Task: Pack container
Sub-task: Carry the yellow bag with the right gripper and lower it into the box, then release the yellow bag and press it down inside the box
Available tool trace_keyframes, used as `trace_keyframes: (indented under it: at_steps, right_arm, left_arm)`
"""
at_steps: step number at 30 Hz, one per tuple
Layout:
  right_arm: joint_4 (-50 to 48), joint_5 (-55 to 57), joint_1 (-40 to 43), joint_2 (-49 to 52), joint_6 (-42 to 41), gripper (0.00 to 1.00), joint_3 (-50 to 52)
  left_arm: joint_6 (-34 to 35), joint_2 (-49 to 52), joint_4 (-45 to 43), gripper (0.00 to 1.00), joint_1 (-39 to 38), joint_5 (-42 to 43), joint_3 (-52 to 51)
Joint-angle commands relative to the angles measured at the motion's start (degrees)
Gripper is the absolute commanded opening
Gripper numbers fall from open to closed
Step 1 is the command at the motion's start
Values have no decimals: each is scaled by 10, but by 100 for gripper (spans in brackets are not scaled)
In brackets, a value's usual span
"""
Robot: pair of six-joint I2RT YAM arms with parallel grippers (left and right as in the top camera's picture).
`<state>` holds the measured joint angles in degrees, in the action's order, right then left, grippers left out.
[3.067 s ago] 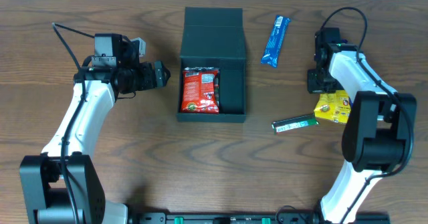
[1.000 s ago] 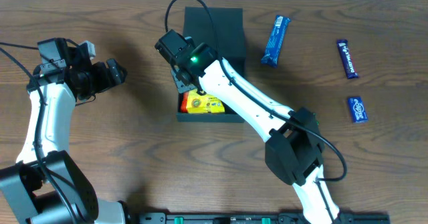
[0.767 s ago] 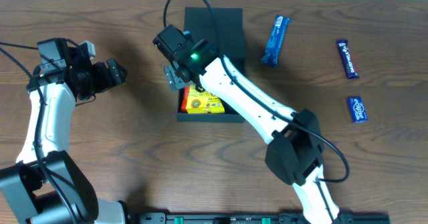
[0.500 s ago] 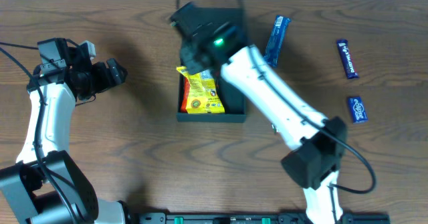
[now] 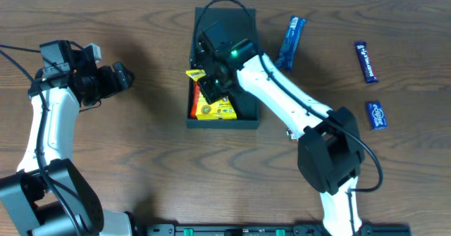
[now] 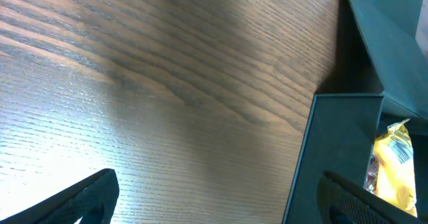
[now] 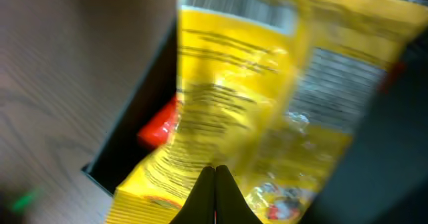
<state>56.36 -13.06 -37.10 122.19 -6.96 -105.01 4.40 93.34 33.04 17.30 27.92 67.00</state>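
1. Right claw [image 7: 215,184] is hanging over the container's open tray with its two fingers pressed tight together and nothing pinched between them.
2. Directly beneath those fingers, a yellow packet [image 7: 234,117] is lying crumpled in the tray, filling most of the right wrist view.
3. A red packet [image 7: 157,127] is peeking out from under the yellow one, against the tray's wall at the left of that view.
4. From above, the container [image 5: 222,123] is sitting in the upper middle of the frame, its flap lid lying open toward the top edge, and the right arm is reaching diagonally across it from the lower right.
5. Over in the upper left of the overhead frame, the left claw [image 5: 120,77] is hovering well apart from the container, its fingers standing wide apart and carrying nothing.
6. Its wrist camera is looking down at the bare wooden table [image 6: 134,83], with the container's corner showing at the right edge.
7. To the right of the container, a light blue bar [image 5: 290,42] is lying on the table, and two dark blue bars [image 5: 365,60] are lying further toward the right edge.
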Motion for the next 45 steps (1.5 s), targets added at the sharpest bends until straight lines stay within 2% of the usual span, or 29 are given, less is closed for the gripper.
trace_keyframes:
  at_steps: [1,12,18,27,32,45]
  right_arm:
    - [-23,-15,-5,-3,15,1,25]
    - [-131,-13,-14,-2,10,1,90]
    - [-169,-13,-14,-2,6,2,92]
    - [-144,-36,-12,-45,7,1,59]
    - [-168,25,-8,-72,18,1,55]
    - [-177,28,1,18,26,1,55]
  left_arm:
    - [-10,6,4,95,-1,2,14]
    - [-10,6,18,95,-1,2,14]
    - [-10,6,23,95,-1,2,14]
    - [-10,6,28,95,-1,2,14]
    - [-10,6,27,95,-1,2,14]
    - [-10,6,28,95,-1,2,14]
